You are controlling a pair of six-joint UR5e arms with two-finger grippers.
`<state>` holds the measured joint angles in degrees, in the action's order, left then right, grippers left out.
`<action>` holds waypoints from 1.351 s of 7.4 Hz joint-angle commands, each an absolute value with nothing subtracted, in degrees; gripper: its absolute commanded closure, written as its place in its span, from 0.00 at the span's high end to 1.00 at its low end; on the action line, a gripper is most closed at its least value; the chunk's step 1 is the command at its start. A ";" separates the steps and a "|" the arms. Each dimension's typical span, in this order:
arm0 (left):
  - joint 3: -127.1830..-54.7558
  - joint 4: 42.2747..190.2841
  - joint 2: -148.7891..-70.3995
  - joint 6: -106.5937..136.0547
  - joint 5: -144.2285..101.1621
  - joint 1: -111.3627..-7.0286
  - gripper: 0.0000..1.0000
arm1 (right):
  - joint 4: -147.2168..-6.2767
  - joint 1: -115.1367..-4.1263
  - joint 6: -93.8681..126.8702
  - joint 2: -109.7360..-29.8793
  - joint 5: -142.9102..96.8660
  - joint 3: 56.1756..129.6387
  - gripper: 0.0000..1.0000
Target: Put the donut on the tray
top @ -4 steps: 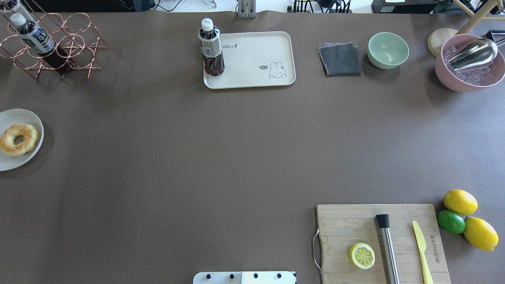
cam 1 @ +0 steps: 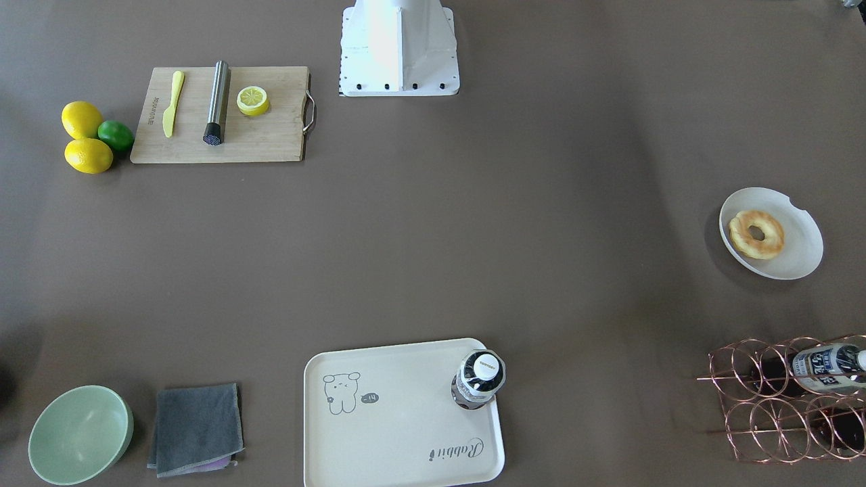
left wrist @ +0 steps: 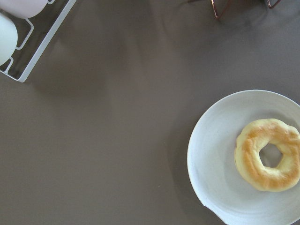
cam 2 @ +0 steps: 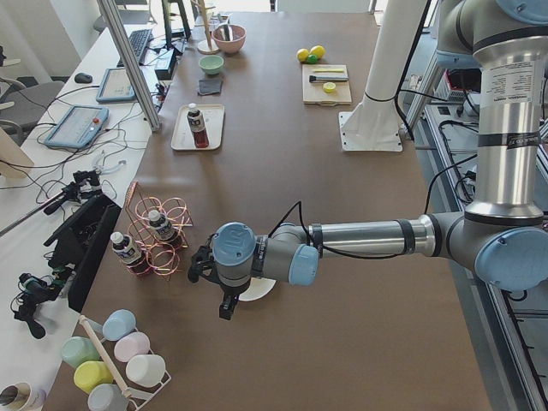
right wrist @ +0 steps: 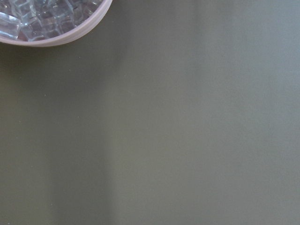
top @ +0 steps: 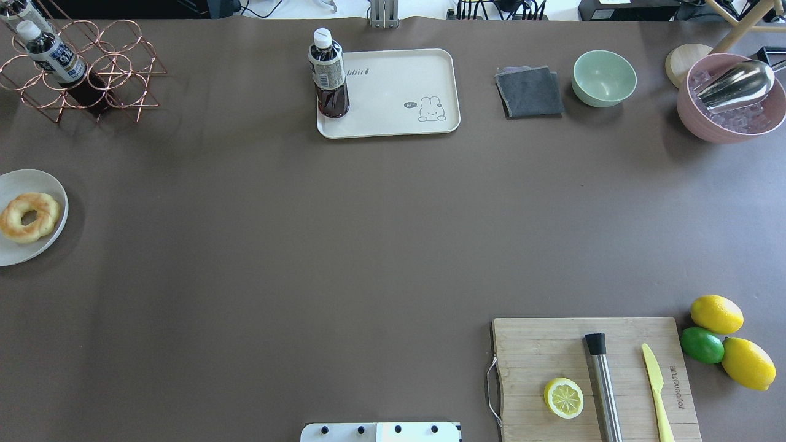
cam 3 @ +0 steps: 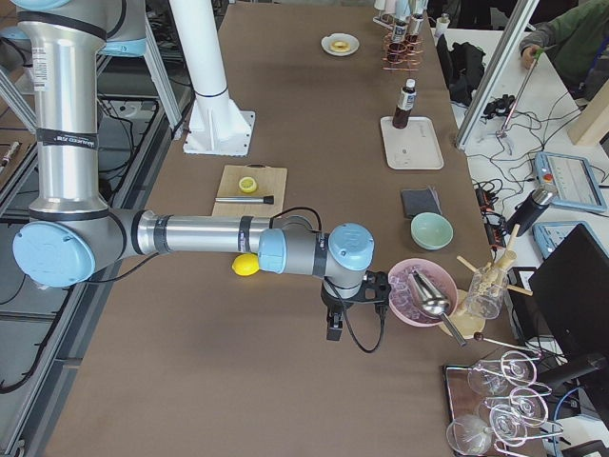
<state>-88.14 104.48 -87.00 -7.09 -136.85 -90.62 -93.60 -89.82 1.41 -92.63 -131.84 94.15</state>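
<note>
The donut (top: 29, 217) lies on a round white plate (top: 18, 255) at the table's left edge; it also shows in the front view (cam 1: 756, 234) and at the right of the left wrist view (left wrist: 268, 161). The cream tray (top: 399, 80) with the rabbit drawing sits at the far middle, also in the front view (cam 1: 399, 419). My left gripper (cam 2: 224, 306) hangs over the table beside the plate, seen only in the exterior left view; I cannot tell if it is open. My right gripper (cam 3: 333, 328) hangs beside the pink bowl; I cannot tell its state.
A dark drink bottle (top: 328, 73) stands on the tray's left end. A copper bottle rack (top: 86, 70) is beyond the plate. A grey cloth (top: 529, 92), green bowl (top: 604, 78) and pink ice bowl (top: 731, 98) line the far right. A cutting board (top: 589, 380) lies near right.
</note>
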 commanded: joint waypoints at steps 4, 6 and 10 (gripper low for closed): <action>-90.78 105.38 -87.01 -6.86 -136.76 -90.70 0.98 | -93.60 -89.82 1.41 -92.72 -131.75 94.04 1.00; -89.83 105.47 -86.92 -7.38 -137.37 -90.62 0.98 | -93.60 -89.82 1.32 -92.81 -131.75 94.04 1.00; -89.04 105.64 -86.49 -7.30 -137.63 -90.53 0.98 | -93.60 -89.91 1.41 -92.81 -131.66 94.13 1.00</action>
